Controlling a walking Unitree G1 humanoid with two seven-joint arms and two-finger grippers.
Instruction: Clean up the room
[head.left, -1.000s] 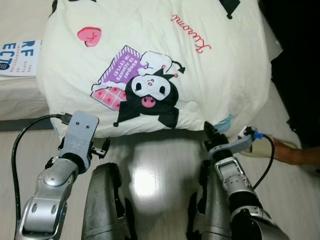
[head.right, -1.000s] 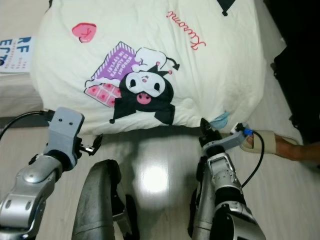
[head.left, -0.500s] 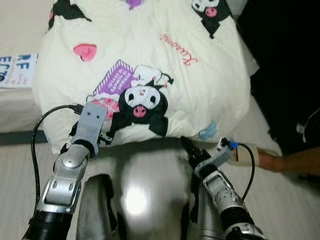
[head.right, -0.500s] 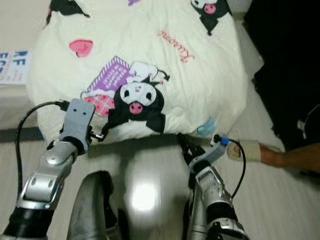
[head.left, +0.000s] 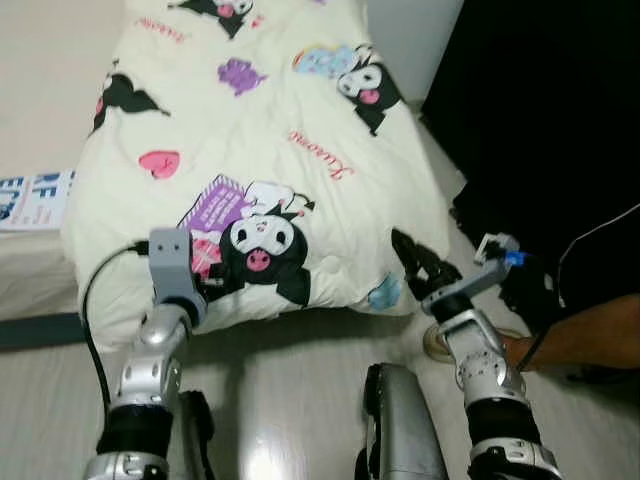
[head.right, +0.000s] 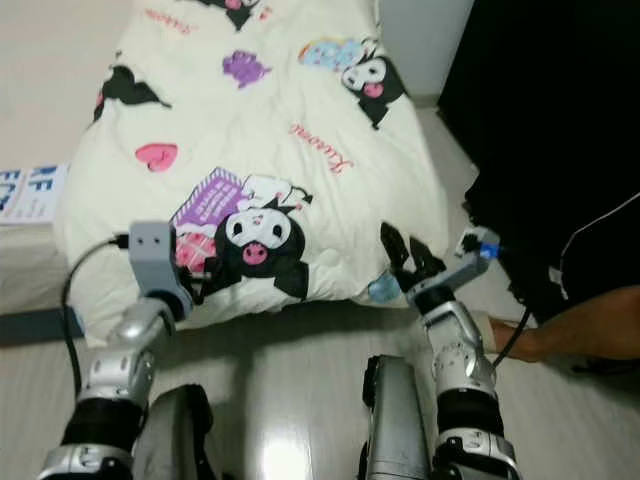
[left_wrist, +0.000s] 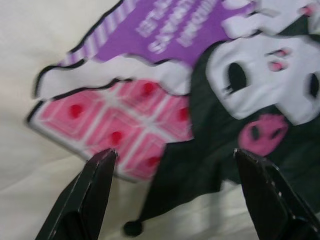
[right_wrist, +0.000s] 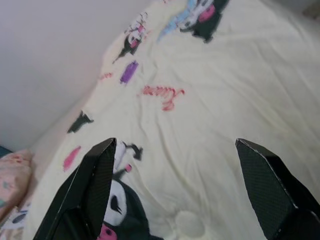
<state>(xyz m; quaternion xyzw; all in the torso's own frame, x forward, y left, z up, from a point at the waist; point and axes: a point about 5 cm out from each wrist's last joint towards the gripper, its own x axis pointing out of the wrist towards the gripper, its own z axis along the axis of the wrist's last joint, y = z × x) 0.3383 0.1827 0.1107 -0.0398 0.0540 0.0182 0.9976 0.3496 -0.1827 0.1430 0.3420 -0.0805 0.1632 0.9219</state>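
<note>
1. The cream cartoon-print duvet (head.left: 260, 150) fills the upper centre, its near edge hanging over the pale floor (head.left: 290, 390) in the lower frame.
2. The left gripper (left_wrist: 175, 195), fingers spread wide, sits at that edge, lower left.
3. The right gripper (head.left: 420, 265), also spread, hovers by the lower-right corner.
4. A book (head.left: 30, 195) lies at the left edge; a person's leg shows at right.

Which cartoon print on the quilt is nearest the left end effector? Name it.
The big black-hooded character beside the purple-and-pink panel, right in front of the left end effector. The other characters are printed farther up the quilt.
</note>
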